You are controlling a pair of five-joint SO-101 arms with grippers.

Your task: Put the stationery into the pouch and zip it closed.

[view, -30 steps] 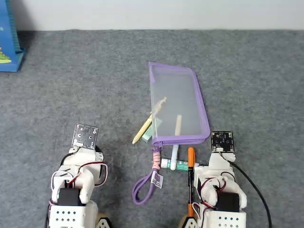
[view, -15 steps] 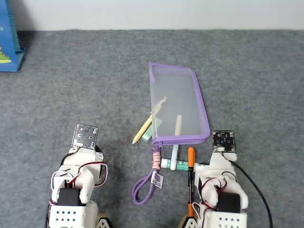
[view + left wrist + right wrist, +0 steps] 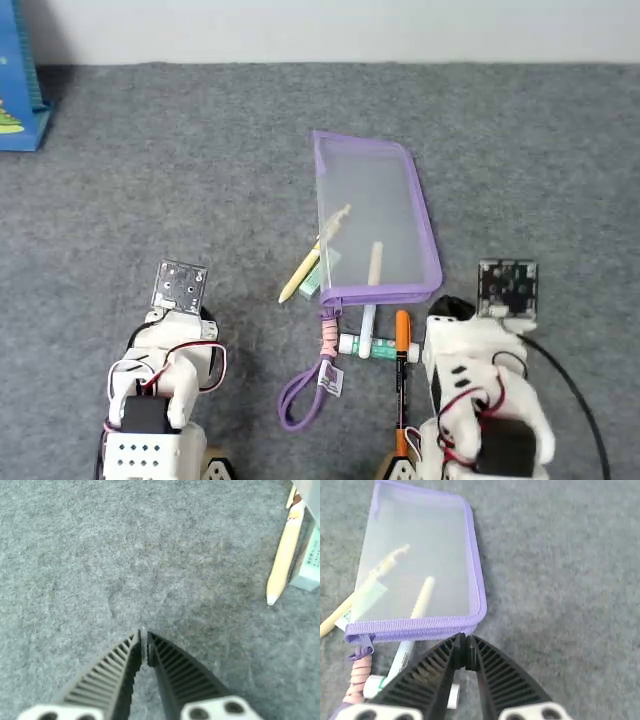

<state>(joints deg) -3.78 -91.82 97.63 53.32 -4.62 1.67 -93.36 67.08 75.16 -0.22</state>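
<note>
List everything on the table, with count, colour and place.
pouch: one, clear with purple trim, mid-table
strap: one, purple, pouch's near left corner
pencil: one, yellow, at the pouch's left edge
block: one, pale green, beside the pencil
marker: one, orange and black, by right arm
pen: one, white, in front of the pouch
tube: one, white and green, across the pen
box: one, blue, far left edge
left claw: one, black, shut, over carpet
right claw: one, black, shut, near the pouch's corner
</note>
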